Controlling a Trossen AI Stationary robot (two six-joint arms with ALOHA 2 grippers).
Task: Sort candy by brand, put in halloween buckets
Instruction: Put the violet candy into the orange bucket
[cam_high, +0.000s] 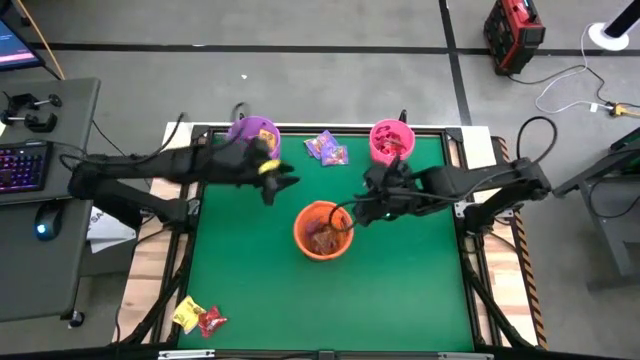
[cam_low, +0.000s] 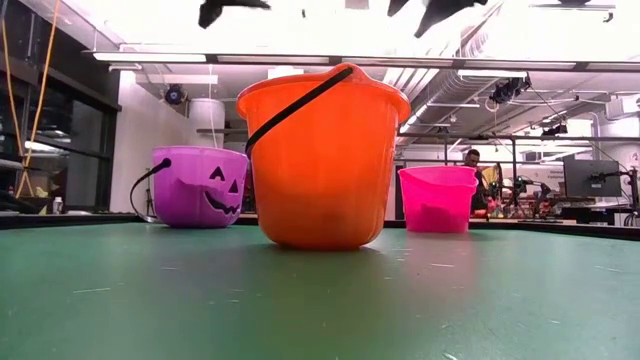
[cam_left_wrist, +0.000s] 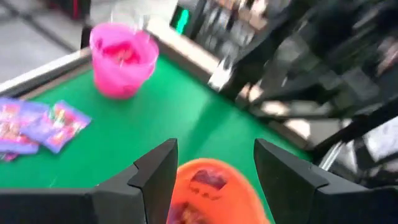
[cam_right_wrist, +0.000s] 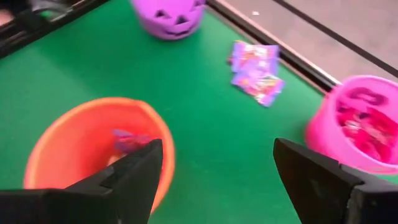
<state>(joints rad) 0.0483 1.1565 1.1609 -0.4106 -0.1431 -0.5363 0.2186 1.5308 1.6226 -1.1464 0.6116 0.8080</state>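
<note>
Three pails are standing on the green bench (cam_high: 250, 290): the orange bucket (cam_high: 322, 231) near the centre, the purple bucket (cam_high: 252, 134) at the far edge toward the left, and the pink bucket (cam_high: 391, 140) at the far edge toward the right. Purple packets (cam_high: 327, 148) are lying at the far edge between the purple and pink pails; a yellow packet (cam_high: 187, 314) and a red packet (cam_high: 211, 322) are lying touching each other near the front left corner. The orange and pink pails are each holding candy. The left gripper (cam_high: 283, 184) is hovering just left of the orange bucket, its fingers (cam_left_wrist: 155, 177) spread and empty. The right gripper (cam_high: 362, 208) is hovering at that bucket's right rim, its fingers (cam_right_wrist: 134, 171) likewise parted and holding nothing.
</note>
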